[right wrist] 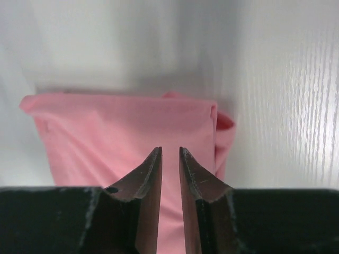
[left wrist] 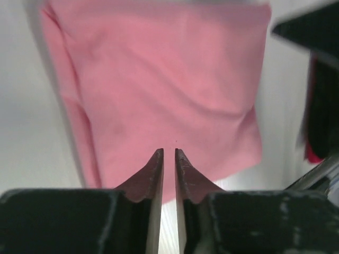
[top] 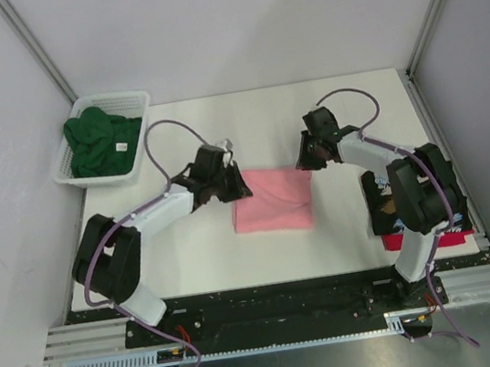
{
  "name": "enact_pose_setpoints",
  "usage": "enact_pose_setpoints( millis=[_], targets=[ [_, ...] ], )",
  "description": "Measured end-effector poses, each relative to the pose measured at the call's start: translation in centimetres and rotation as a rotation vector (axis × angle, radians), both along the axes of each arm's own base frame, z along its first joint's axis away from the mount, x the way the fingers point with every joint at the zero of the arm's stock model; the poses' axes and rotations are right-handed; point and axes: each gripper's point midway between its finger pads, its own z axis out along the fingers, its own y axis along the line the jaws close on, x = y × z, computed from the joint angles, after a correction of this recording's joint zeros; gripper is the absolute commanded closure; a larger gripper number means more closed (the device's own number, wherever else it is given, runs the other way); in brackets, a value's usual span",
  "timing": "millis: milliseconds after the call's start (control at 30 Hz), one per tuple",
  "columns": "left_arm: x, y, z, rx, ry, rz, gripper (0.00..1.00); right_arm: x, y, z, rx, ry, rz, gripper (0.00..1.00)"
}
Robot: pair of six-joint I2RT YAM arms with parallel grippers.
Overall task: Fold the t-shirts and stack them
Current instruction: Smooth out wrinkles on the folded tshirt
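Note:
The salmon-pink t-shirt (top: 271, 198) lies folded into a rectangle in the middle of the table. It also shows in the left wrist view (left wrist: 159, 79) and the right wrist view (right wrist: 122, 132). My left gripper (top: 239, 185) (left wrist: 169, 151) hovers at its left edge, jaws almost together and empty. My right gripper (top: 306, 158) (right wrist: 170, 149) is over its far right corner, jaws almost together and empty. The dark green t-shirt (top: 100, 142) lies bunched in the basket. The red t-shirt (top: 424, 238) and a black one (top: 382, 209) on it lie under my right arm, mostly hidden.
The white mesh basket (top: 135, 98) stands at the far left corner of the table. Grey walls and metal frame posts close in the table on both sides. The red and black stack shows at the right edge of the left wrist view (left wrist: 318, 121).

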Motion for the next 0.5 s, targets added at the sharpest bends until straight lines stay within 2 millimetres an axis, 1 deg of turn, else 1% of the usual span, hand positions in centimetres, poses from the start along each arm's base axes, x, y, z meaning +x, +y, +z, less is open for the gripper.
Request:
enact_pose_setpoints(
  millis=[67,133,167,233,267,333,400,500],
  targets=[
    [-2.4,-0.9,-1.3,0.014,0.032,-0.043,0.92,0.6,0.0,-1.1,-0.013,0.018,-0.004,0.77],
    [-4.7,-1.1,-3.0,0.039,0.081,-0.07,0.97,0.8,-0.1,-2.5,-0.026,0.046,-0.006,0.77],
    [-6.0,-0.9,-4.3,0.061,0.114,-0.077,0.99,0.7,-0.3,-3.4,-0.035,0.067,-0.009,0.77],
    [-7.5,-0.2,-5.9,0.093,0.159,-0.072,1.0,0.6,-0.7,-4.7,-0.049,0.097,-0.013,0.77],
    [-8.1,0.3,-6.6,0.108,0.18,-0.06,1.0,0.6,-0.9,-5.3,-0.051,0.111,-0.016,0.77],
    [-8.9,1.2,-7.8,0.134,0.209,-0.039,1.0,1.2,-0.9,-5.1,-0.045,0.105,-0.015,0.77],
    [-8.9,1.3,-7.9,0.126,0.208,-0.025,0.99,1.8,-0.9,-5.2,-0.049,0.099,-0.01,0.77],
    [-9.1,1.5,-7.7,0.123,0.199,-0.02,0.92,2.4,-0.7,-5.2,-0.053,0.096,-0.005,0.75]
  ],
)
